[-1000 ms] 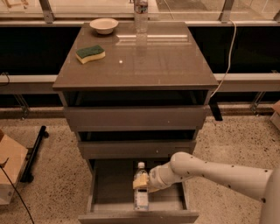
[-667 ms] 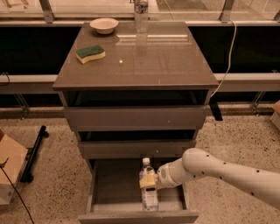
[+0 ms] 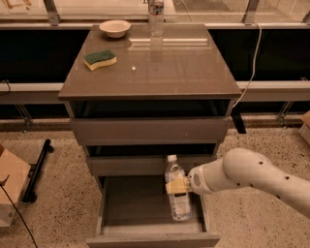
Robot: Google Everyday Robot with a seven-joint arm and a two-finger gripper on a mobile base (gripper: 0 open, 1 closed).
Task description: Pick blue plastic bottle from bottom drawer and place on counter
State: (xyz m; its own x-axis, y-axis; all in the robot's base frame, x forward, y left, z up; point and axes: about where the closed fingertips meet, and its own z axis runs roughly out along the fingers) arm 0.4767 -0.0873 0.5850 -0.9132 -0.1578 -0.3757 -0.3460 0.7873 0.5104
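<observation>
The blue plastic bottle [image 3: 178,199], clear with a white cap, stands slightly tilted in my grasp over the right side of the open bottom drawer [image 3: 138,206]. My gripper [image 3: 177,185] reaches in from the right on a white arm. It is shut on the bottle's middle, with a yellowish finger [image 3: 175,184] across its front. The bottle's cap reaches up to the front of the middle drawer. The glossy grey-brown counter [image 3: 160,68] lies above, well clear of the gripper.
On the counter are a green-and-yellow sponge [image 3: 100,59], a white bowl [image 3: 115,27] and another clear bottle [image 3: 156,14] at the back edge. The two upper drawers stand slightly open. A cardboard box [image 3: 8,193] and a black stand [image 3: 38,169] sit on the floor at left.
The gripper has moved to the right with the bottle in it. The bottle has risen from the drawer floor and now stands higher and more tilted.
</observation>
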